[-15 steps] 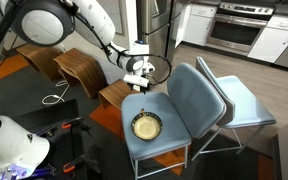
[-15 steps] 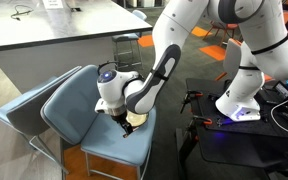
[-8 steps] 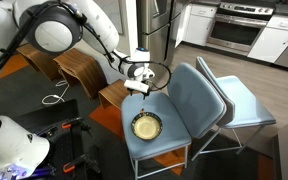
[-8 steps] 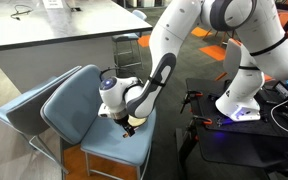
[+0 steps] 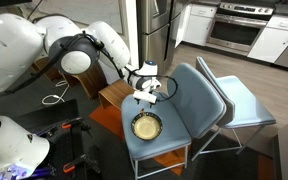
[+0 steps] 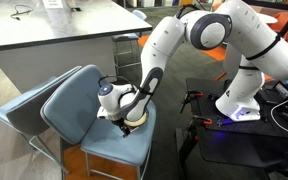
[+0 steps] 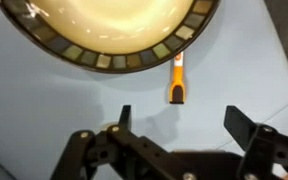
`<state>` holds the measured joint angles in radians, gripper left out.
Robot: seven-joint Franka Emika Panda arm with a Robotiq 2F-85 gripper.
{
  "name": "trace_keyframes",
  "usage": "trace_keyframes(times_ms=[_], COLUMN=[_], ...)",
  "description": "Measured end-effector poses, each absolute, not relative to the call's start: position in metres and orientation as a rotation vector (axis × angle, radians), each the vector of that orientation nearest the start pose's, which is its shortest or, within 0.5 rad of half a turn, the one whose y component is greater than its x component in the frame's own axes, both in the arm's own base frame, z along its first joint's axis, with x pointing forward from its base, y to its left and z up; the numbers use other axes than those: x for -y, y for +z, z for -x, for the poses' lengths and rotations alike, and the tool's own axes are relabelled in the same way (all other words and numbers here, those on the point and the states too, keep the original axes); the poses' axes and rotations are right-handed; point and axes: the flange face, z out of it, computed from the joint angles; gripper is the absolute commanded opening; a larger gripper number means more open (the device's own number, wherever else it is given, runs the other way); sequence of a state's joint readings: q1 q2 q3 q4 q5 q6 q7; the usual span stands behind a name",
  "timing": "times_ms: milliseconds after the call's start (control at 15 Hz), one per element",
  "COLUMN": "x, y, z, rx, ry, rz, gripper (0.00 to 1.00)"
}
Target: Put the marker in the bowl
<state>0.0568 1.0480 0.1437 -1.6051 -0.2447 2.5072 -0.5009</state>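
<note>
The bowl (image 5: 146,126) sits on the blue chair seat (image 5: 174,140); it is pale yellowish inside with a dark tiled rim, and fills the top of the wrist view (image 7: 114,25). A small orange marker (image 7: 177,82) lies on the seat just beside the bowl's rim. My gripper (image 7: 180,118) is open and empty, hanging above the seat with the marker between and just beyond its fingertips. In an exterior view the gripper (image 5: 148,93) is over the back of the seat, behind the bowl. In an exterior view (image 6: 122,118) the gripper hides most of the bowl.
The chair's blue backrest (image 5: 199,90) rises close beside the gripper. A second blue chair (image 5: 246,105) stands behind it. Wooden stools stand beside the seat. A counter (image 6: 54,25) is behind.
The arm has lowered, bringing the gripper closer to the seat behind the bowl. The bowl has not moved.
</note>
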Motion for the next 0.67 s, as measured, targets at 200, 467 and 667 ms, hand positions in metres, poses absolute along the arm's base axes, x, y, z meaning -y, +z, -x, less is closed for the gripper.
trace_keyframes(times_ms=[200,467,667], x=[-0.123,-0.117,-0.122], y=[-0.004,-0.014,-0.037], z=[-0.644,-0.649,-0.633], rx=[1.286,1.247,1.243], ry=[0.177,0.206,0.258], rz=[2.827,2.822,2.795], gripper=[1.0,1.0,1.0])
